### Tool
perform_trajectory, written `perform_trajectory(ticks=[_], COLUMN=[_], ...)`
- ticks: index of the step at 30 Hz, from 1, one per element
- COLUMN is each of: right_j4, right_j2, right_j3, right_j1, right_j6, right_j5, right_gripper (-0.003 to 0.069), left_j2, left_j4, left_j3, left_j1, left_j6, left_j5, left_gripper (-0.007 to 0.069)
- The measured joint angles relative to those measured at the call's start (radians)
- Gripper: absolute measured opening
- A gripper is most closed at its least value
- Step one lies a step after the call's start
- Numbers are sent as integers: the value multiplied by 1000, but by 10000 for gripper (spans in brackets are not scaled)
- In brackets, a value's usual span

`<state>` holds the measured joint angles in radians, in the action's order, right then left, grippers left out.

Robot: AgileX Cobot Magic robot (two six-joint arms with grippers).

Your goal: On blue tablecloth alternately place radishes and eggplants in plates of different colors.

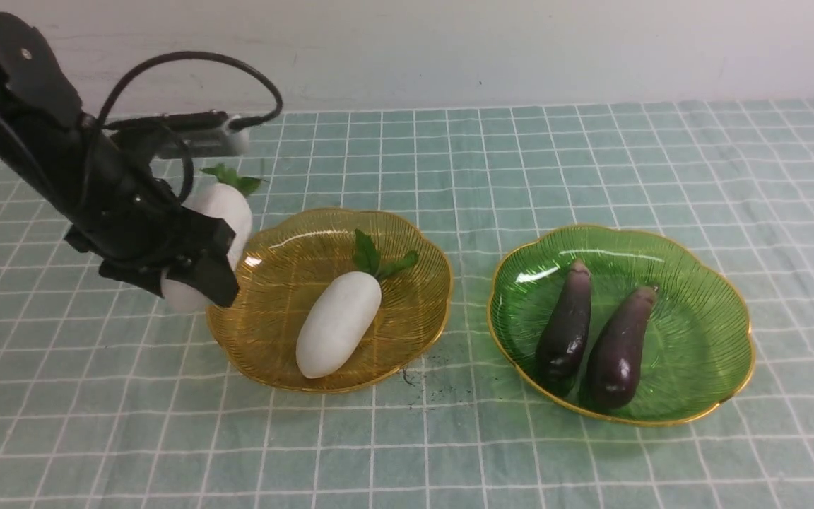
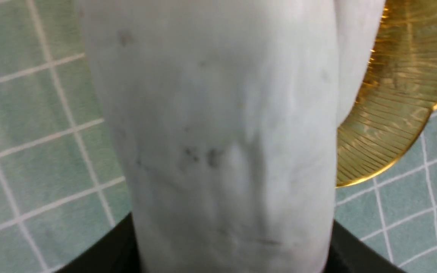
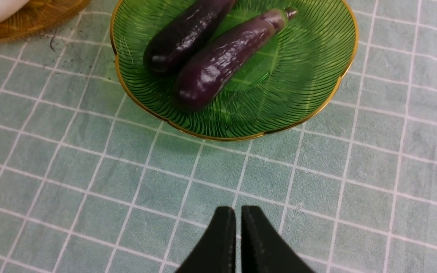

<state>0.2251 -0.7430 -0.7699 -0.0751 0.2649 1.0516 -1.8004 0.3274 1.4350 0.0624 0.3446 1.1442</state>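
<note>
**Left arm.** The left gripper [image 1: 177, 279] is closed around the held radish [image 1: 222, 208], gripping its near half. The jaws stand wide because the body is thick. The leafy end points far and slightly right, so the long axis runs roughly parallel to the second radish [image 1: 338, 324]. The held radish is just left of the amber plate [image 1: 287, 283], close to its left rim. It is clear of the blue tablecloth [image 1: 591, 162].

**Plates.** The second radish lies diagonally across the middle of the amber plate, leaves toward the far side. Both eggplants [image 1: 566, 325] lie side by side in the green plate [image 1: 689, 332], stems far, on its left half. One colour per vegetable appears to be the sorting rule.

**Right arm.** The right gripper [image 3: 238, 235] is fully closed and holds nothing. It hangs over bare cloth on the near side of the green plate – probably parked there so it does not obstruct the left arm.

**Assessment.** Placing the held radish looks like the last step. The free space in the amber plate is on its left side, beside the radish lying there.
</note>
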Motion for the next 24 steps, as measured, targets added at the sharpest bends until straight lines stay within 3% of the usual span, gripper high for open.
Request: perform_trajectory(ticks=[5, 12, 19, 24], right_j4=[22, 37, 38, 38], right_j2=[0, 0, 87, 213], right_j3=[0, 0, 1, 1], right_j1=[0, 0, 0, 0], right_j6=[0, 0, 0, 0], right_j5=[20, 61, 110, 132], right_gripper=[12, 12, 12, 12], left_j2=[-65, -122, -125, -125], left_j4=[5, 6, 7, 7], left_j3=[0, 0, 0, 0], left_j1=[56, 61, 61, 61], left_j6=[14, 5, 0, 0], left_j5=[-23, -44, -53, -58], left_gripper=[401, 409, 503, 521])
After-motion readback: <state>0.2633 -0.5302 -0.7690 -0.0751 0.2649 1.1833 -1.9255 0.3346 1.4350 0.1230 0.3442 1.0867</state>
